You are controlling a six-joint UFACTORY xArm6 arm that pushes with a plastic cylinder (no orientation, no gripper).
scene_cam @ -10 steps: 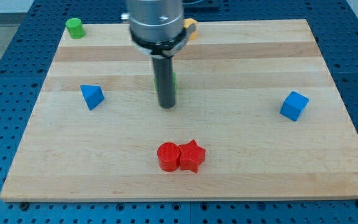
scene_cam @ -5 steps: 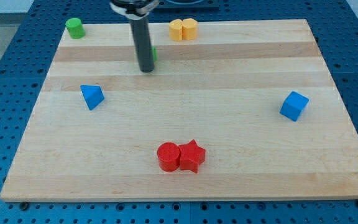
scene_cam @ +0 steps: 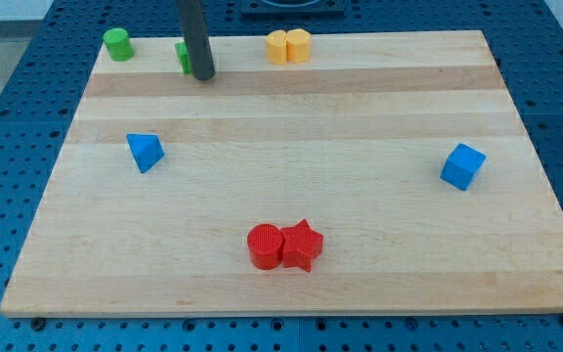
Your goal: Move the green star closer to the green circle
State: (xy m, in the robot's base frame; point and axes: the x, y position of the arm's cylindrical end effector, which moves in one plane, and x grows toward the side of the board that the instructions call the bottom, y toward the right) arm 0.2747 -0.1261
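Observation:
The green circle (scene_cam: pixel 117 44) stands at the board's top left corner. The green star (scene_cam: pixel 181 56) lies to its right near the top edge, mostly hidden behind my rod; only its left side shows. My tip (scene_cam: pixel 202 75) sits against the star's right side, toward the view's bottom. The gap between the star and the circle is about one block's width.
Two yellow blocks (scene_cam: pixel 288 46) sit side by side at the top edge, right of my rod. A blue triangle (scene_cam: pixel 145 152) lies at the left, a blue cube (scene_cam: pixel 462 165) at the right. A red circle (scene_cam: pixel 264 245) and red star (scene_cam: pixel 301 244) touch near the bottom.
My tip has moved up and to the view's left, from the board's middle to near the top edge, pushing the green star with it toward the green circle.

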